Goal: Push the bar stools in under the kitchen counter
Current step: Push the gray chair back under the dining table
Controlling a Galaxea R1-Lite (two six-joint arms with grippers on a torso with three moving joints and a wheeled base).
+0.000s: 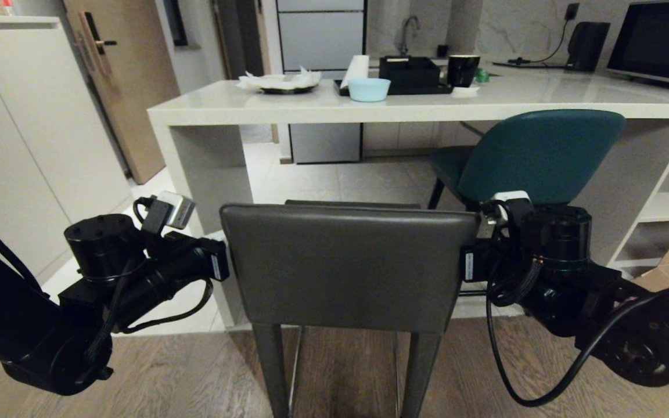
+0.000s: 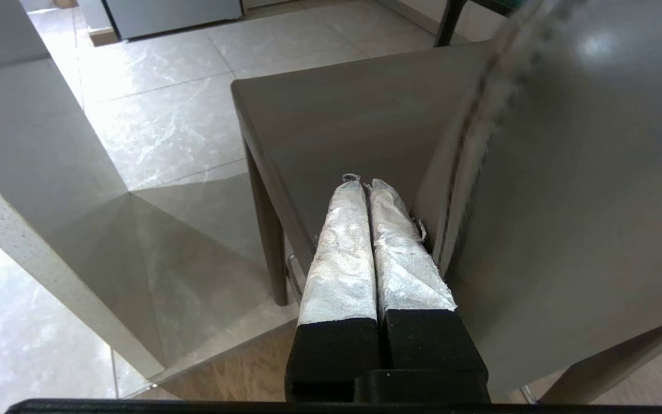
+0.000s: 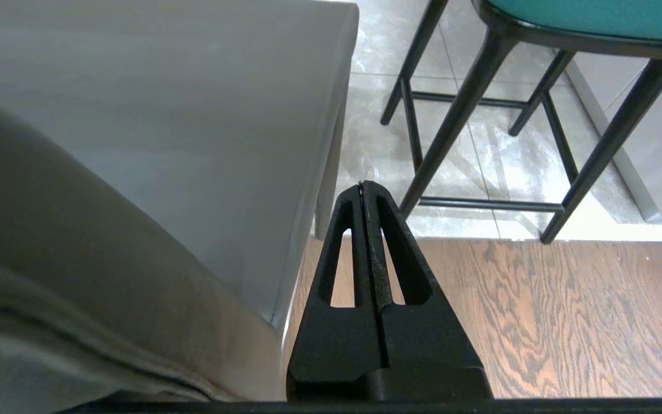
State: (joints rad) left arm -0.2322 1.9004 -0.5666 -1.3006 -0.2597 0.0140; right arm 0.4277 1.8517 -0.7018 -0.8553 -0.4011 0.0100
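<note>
Wood flooring is giving way to pale tile beneath the kitchen counter point(image 1: 288, 107), whose cream stone top is running across the head view from left to right, resting on a matching slab side panel at its left end. Two bar stools are standing here. One, the grey stool point(image 1: 346, 261), is sitting in front of the counter with its low rectangular back facing the robot and its seat pointing toward the counter; the back's long axis is lying parallel to the counter's edge. The other, the teal stool point(image 1: 538, 154), is standing farther right, its curved back just below the counter top and its seat partly under it.

Two grippers are flanking the grey stool's back. The left gripper point(image 2: 368, 187) is lying just beside the back's left edge, over the seat's corner, its two foil-wrapped fingers pressed together with nothing between them. The right gripper point(image 3: 364, 190) is lying just beside the right edge, its black fingers likewise closed on nothing.

Only the wrist views are showing the fingers; the head view is hiding them behind the stool's back. The right wrist view alone is showing the teal stool's slim black legs with their crossbars on the tile. On the counter, the head view alone is showing one light blue bowl point(image 1: 369, 89) and one black cup point(image 1: 462, 69).
</note>
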